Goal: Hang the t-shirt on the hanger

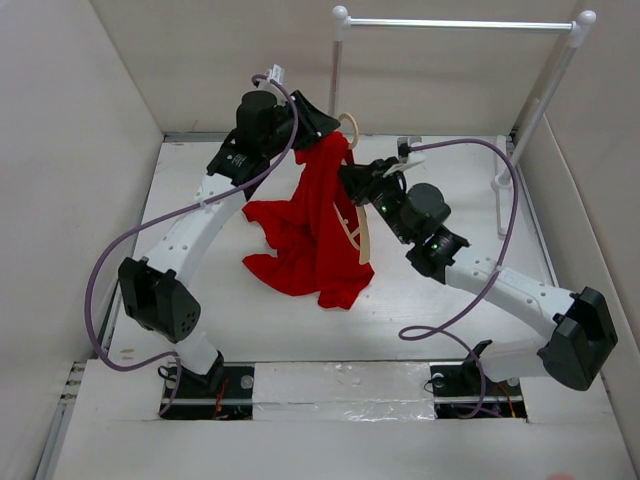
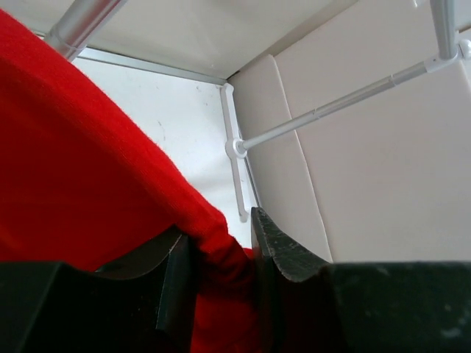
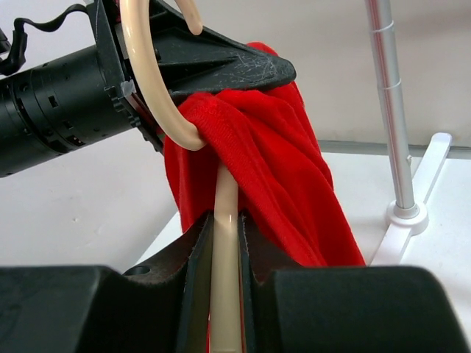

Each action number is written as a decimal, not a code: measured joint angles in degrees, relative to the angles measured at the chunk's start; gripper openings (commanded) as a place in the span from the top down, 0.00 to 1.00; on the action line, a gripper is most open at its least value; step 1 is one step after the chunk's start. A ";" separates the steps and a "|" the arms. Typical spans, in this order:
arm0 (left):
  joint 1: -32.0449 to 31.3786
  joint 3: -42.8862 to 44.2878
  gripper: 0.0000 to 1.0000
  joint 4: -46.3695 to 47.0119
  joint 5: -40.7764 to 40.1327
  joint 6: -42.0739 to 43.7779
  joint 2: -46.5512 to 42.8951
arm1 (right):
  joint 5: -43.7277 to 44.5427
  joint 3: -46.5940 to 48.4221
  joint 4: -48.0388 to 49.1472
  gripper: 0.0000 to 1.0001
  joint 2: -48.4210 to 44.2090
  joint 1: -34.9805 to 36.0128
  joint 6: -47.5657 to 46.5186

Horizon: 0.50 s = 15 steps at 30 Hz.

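Over the left-centre of the white table (image 1: 250, 320), the left gripper (image 1: 318, 125) is raised and clamped on the top of the red t-shirt (image 1: 310, 225). In the left wrist view a bunched fold of the fabric sits between the two dark fingers (image 2: 175, 287), which press on it from both sides with only the cloth's thickness between them.

From that pinch the t-shirt hangs down in loose, crumpled folds, gathered narrow at the top and spreading wider below. It is plain red with no print. Whether its lower edge touches the table cannot be told.

Just right of the gathered top is the pale beige hanger (image 1: 362, 235). Its hook (image 3: 151, 81) curves beside the left gripper's finger, with the shirt's ribbed edge draped over the bottom of the curve. One bowed arm of the hanger shows bare along the shirt's right side in the top view, slanting downward.

Further right, the right gripper (image 1: 360, 180) holds the hanger. In its wrist view the beige wood runs straight down between the jaws, which are closed snugly against it on both sides, and red cloth lies just beside them.

At the far right back stands a white metal rail (image 1: 460, 23) on two posts, well apart from the hanger.
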 measured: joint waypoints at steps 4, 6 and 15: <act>0.07 -1.60 1.00 1.14 -0.83 -0.24 -1.44 | -0.39 0.17 -0.04 1.00 0.04 0.02 0.37; 0.07 -2.12 1.00 1.90 -1.07 -0.39 -1.92 | -0.48 0.37 -0.22 1.00 0.02 0.02 0.81; 0.09 -6.56 1.00 3.30 1.51 -3.87 -3.65 | -4.33 -1.33 -8.24 0.58 -5.11 -1.36 5.11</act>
